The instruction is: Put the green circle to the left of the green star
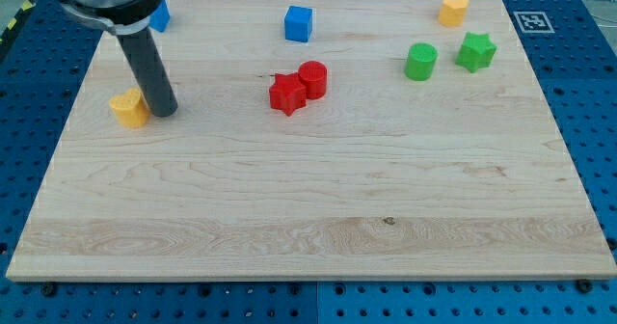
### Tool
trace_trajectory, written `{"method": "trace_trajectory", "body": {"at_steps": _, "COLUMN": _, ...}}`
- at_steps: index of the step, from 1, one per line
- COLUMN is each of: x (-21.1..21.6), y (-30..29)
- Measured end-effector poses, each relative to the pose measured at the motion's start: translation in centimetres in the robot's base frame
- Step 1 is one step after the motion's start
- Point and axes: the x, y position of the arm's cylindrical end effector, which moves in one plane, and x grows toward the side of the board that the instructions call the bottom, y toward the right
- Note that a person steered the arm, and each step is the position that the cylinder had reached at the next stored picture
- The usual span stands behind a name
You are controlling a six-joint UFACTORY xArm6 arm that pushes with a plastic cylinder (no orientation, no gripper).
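At the view's far left the dark rod comes down from the arm's collar, and my tip (164, 110) rests on the wooden board (289, 218) touching or just beside the right edge of a yellow block (128, 108), whose shape looks like a heart though I cannot be sure. There is no gripper here, so nothing opens or closes and nothing is held; the rod only pushes. A blue block (160, 17) sits behind the rod near the board's top left corner, partly hidden, shape unclear.

Moving right, a blue cube (299, 23) stands near the top edge. Below it, near the board's middle, the red star (286, 94) and the red cylinder (312, 78) touch each other.

Further right, the green circle (420, 62) stands just beside the green star (475, 51), on the star's left with a narrow gap between them, both well apart from my tip. Judged from this layout, the circle already lies left of the star, so little or nothing seems left to do. The circle looks like a small, light, rigid plastic piece that would slide easily on smooth wood; being round, it may roll off an off-centre push, so contact belongs squarely on its side wall, through its centre.

A yellow block (453, 9), possibly hexagonal, sits at the top right.
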Motion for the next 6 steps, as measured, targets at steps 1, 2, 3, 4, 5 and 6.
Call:
{"method": "trace_trajectory", "body": {"at_steps": 1, "x": 3.5, "y": 7.1}}
{"method": "trace_trajectory", "body": {"at_steps": 2, "x": 4.8, "y": 16.9}}
{"method": "trace_trajectory", "body": {"at_steps": 3, "x": 3.6, "y": 26.0}}
{"method": "trace_trajectory", "body": {"at_steps": 4, "x": -0.4, "y": 30.7}}
{"method": "trace_trajectory", "body": {"at_steps": 5, "x": -4.2, "y": 33.3}}
{"method": "trace_trajectory", "body": {"at_steps": 6, "x": -6.8, "y": 34.2}}
